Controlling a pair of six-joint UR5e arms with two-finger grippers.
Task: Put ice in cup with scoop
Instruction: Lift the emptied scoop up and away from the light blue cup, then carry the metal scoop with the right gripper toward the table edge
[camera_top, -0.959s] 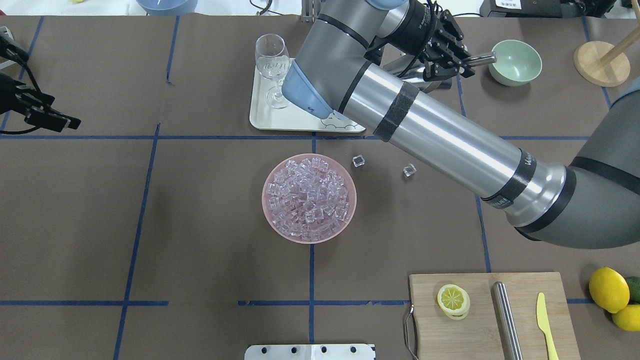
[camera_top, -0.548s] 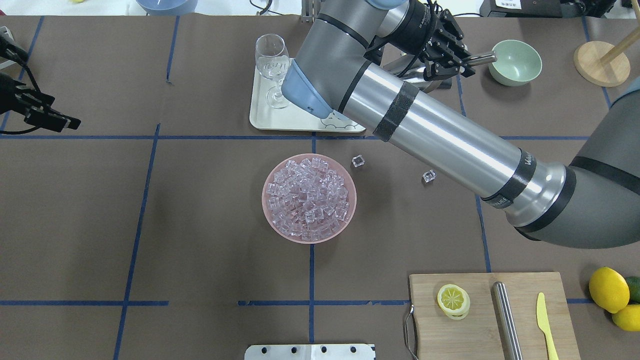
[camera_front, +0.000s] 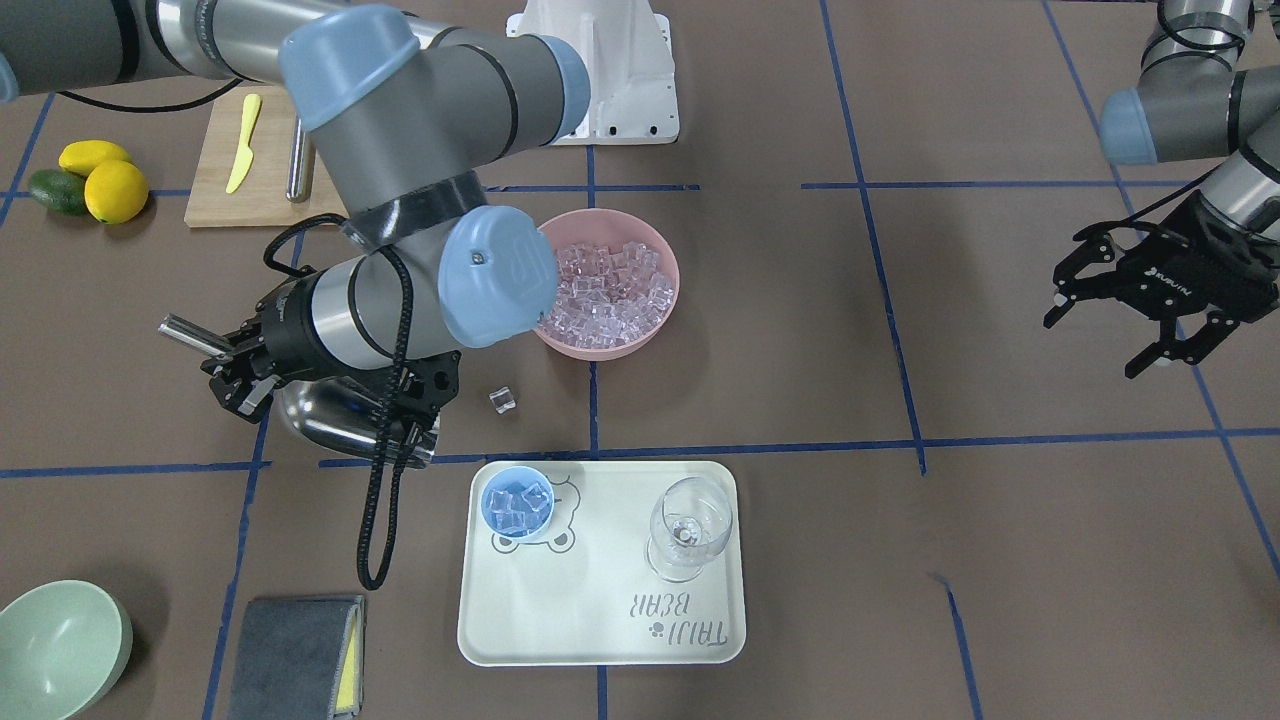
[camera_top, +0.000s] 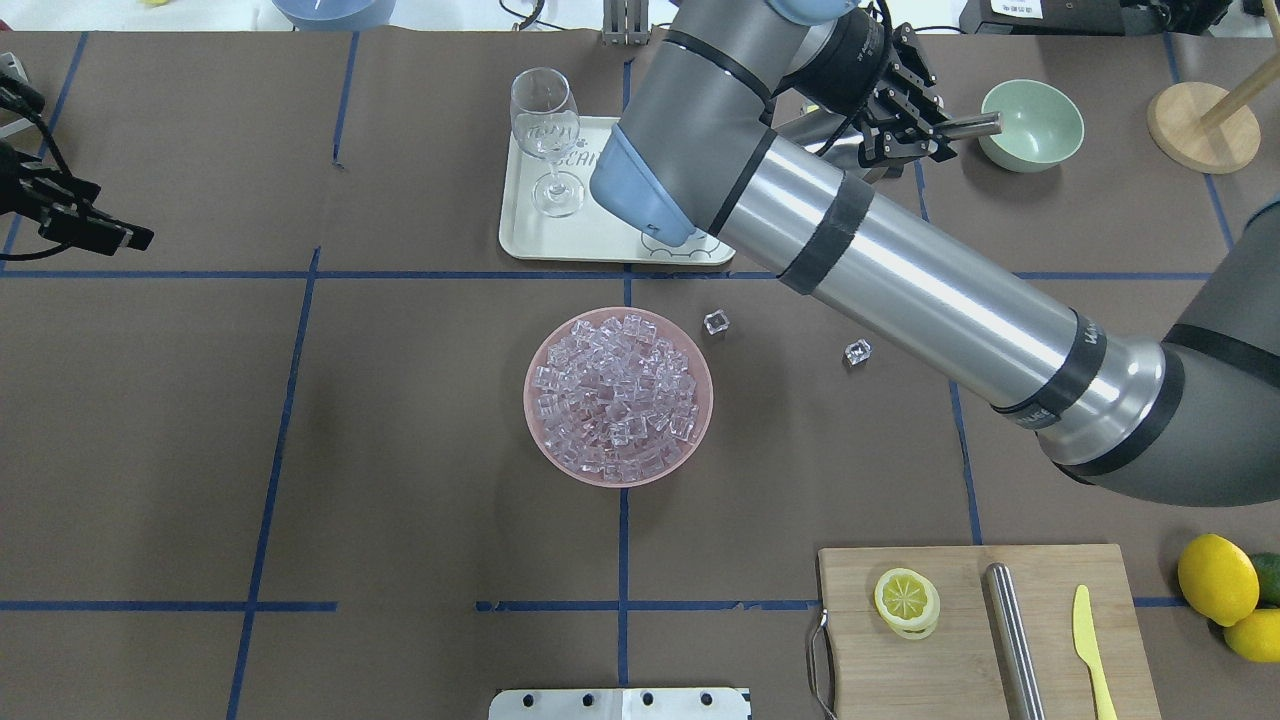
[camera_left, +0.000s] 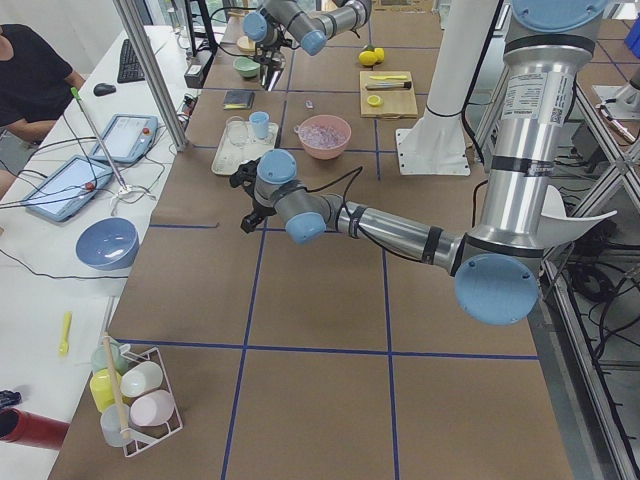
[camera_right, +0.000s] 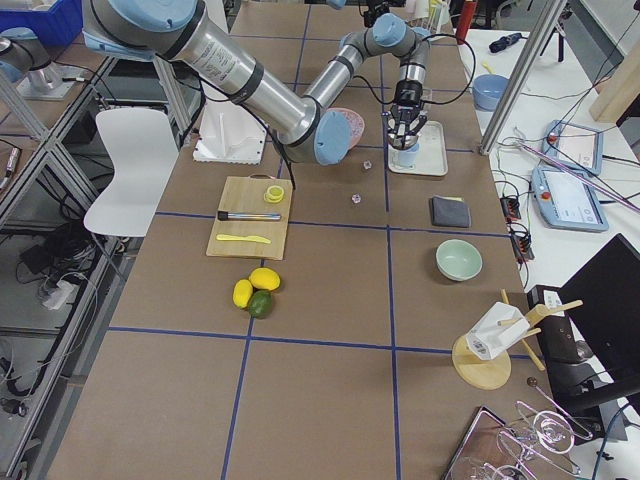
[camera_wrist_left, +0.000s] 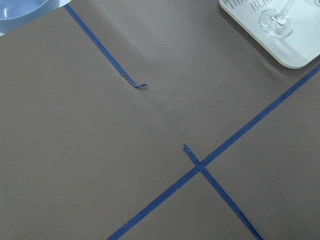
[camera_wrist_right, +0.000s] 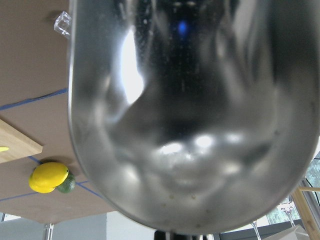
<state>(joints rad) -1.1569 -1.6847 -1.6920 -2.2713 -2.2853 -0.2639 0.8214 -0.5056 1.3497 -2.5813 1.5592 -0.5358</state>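
Right tool (camera_front: 228, 376) clamped on scoop (camera_front: 330, 418) handle — left tool (camera_front: 1092, 347) spread, empty; stray ice cube (camera_front: 503, 399) near scoop, tray (camera_front: 600, 620).

brown paper table cover (camera_top: 400, 450) crossed by a grid of blue tape lines (camera_top: 200, 274). at frame centre, a pink round bowl (camera_top: 530, 400) filled with clear glassy ice cubes (camera_top: 620, 395). small light-blue plastic cup (camera_front: 486, 503); under it a cream rectangular tray (camera_front: 600, 620) printed with a grey bear outline and grey lettering. shiny silver metal scoop (camera_front: 320, 425), mirror-bright. pale green round bowl (camera_top: 1050, 120), upper right. lower right: light wooden cutting board (camera_top: 960, 660), yellow lemon half (camera_top: 906, 600), yellow plastic knife (camera_top: 1090, 640), steel-grey cylinder (camera_top: 1012, 640), two yellow lemons (camera_top: 1217, 578), a dark green fruit (camera_top: 1270, 575). silver-and-grey robot arm (camera_top: 900, 270) with pale blue caps.
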